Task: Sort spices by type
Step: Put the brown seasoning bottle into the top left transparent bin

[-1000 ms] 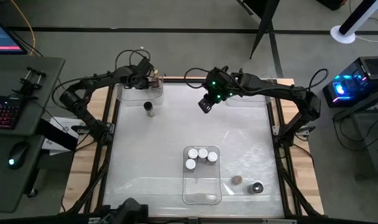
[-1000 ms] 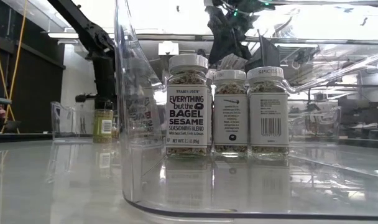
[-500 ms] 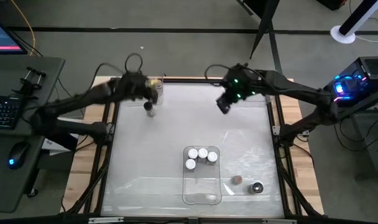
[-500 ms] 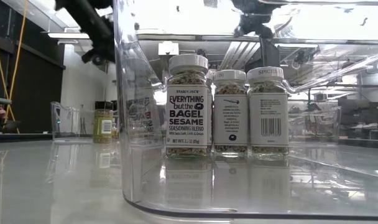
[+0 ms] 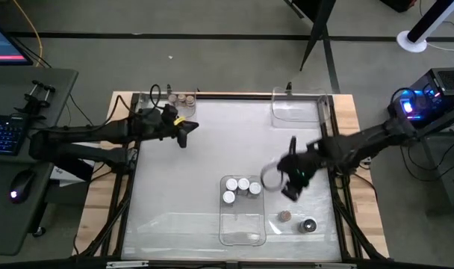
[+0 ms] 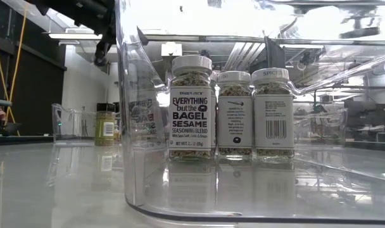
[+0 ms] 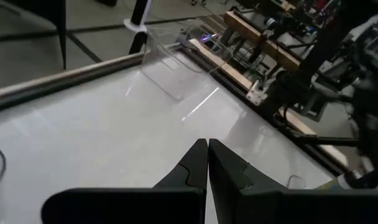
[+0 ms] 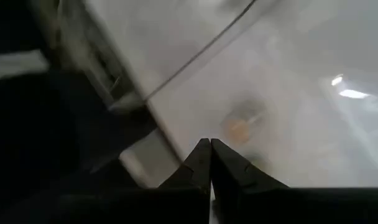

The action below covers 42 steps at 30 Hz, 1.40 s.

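Observation:
Four white-capped spice jars (image 5: 240, 187) stand in a clear tray (image 5: 242, 228) at the near centre; they also show in the low view (image 6: 233, 114). A tan-capped jar (image 5: 284, 216) and a dark-capped jar (image 5: 308, 225) stand on the table to the tray's right. More jars (image 5: 184, 99) stand in the far-left tray. My left gripper (image 5: 188, 128) is shut and empty, above a green-labelled jar (image 6: 105, 125) that it hides in the high view. My right gripper (image 5: 289, 192) is shut and empty, above and just far of the tan-capped jar (image 8: 242, 124).
An empty clear tray (image 5: 298, 108) stands at the far right corner. The white table top (image 5: 212, 161) lies bare between the two arms. A desk with a keyboard and mouse stands off the table's left edge.
My left gripper has drawn out of the far-left tray and gone toward the near edge, and it has risen higher over the table. My right gripper has swung from the far centre toward the near right, down toward the tan-capped jar. No jar has moved.

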### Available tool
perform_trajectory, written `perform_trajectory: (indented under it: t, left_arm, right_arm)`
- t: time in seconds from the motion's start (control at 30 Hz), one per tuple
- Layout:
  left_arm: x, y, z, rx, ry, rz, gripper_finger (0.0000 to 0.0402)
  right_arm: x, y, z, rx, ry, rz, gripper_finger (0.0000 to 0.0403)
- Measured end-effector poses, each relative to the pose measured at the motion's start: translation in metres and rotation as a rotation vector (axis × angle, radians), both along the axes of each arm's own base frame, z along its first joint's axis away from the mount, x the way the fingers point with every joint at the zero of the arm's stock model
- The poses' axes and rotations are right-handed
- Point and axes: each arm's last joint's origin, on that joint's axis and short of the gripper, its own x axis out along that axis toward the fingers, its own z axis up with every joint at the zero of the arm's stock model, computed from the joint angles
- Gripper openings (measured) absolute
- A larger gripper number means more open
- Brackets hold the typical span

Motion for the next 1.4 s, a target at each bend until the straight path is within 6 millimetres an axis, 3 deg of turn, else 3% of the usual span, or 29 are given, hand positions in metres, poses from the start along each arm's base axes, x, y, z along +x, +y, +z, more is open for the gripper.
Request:
perform_trajectory:
  t: [0.1,0.2,0.37,0.53,0.93,1.13,1.4]
  left_arm:
    - [0.000,0.003,0.002,0.041,-0.001,0.002,0.0000]
    - [-0.001,0.007,0.002,0.058,0.002,0.010,0.0000]
    - [0.000,0.009,0.007,0.086,-0.043,-0.051,0.0000]
    - [0.001,0.009,0.011,0.096,-0.080,-0.059,0.0000]
    - [0.001,0.009,0.010,0.090,-0.081,-0.049,0.0000]
    - [0.001,0.009,0.012,0.097,-0.102,-0.047,0.0000]
    - [0.002,0.009,0.018,0.111,-0.151,-0.046,0.0000]
  right_arm:
    - [-0.002,0.026,-0.014,0.072,-0.010,0.015,0.0000]
    - [-0.002,0.039,-0.034,0.107,0.019,-0.022,0.0000]
    - [0.000,0.048,-0.079,0.095,0.107,-0.030,0.0000]
    - [0.001,0.048,-0.106,0.071,0.193,-0.024,0.0000]
    - [0.007,0.052,-0.124,0.060,0.206,0.032,0.0000]
    - [0.006,0.023,-0.122,-0.083,0.234,-0.041,0.0000]
    - [0.000,-0.053,-0.105,-0.341,0.185,-0.203,0.0000]
